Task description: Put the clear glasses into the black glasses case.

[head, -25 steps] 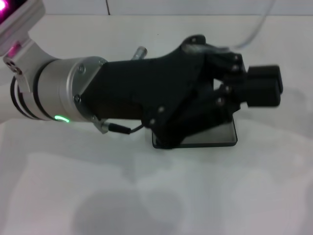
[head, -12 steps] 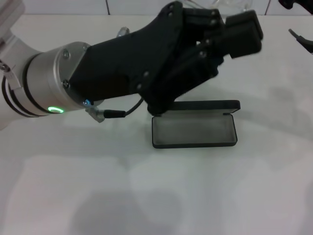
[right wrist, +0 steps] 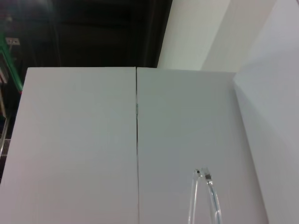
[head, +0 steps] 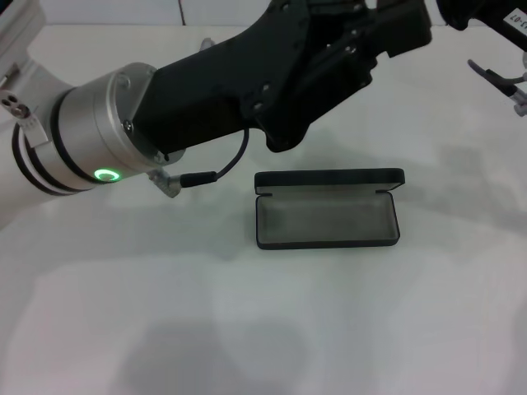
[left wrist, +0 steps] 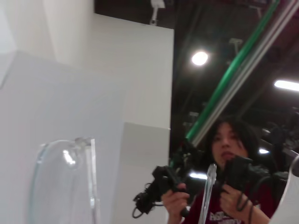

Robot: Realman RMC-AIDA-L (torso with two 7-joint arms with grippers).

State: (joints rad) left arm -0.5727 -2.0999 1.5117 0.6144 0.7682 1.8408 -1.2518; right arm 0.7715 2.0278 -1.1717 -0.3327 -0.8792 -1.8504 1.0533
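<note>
Moving clear glasses [left wrist: 65, 182], seemingly pinched by left gripper [head: 395, 20], level away from open black glasses case [head: 327, 219]; grip unconfirmed.

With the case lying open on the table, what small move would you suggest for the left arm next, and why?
Probably bring the left gripper back down toward the open black case. The case lies with its grey lining bare and nothing inside, while the left wrist view shows the clear glasses close to the camera, seemingly carried up high. The gripper sits above and behind the case, so a short forward descent seems fitting.
</note>
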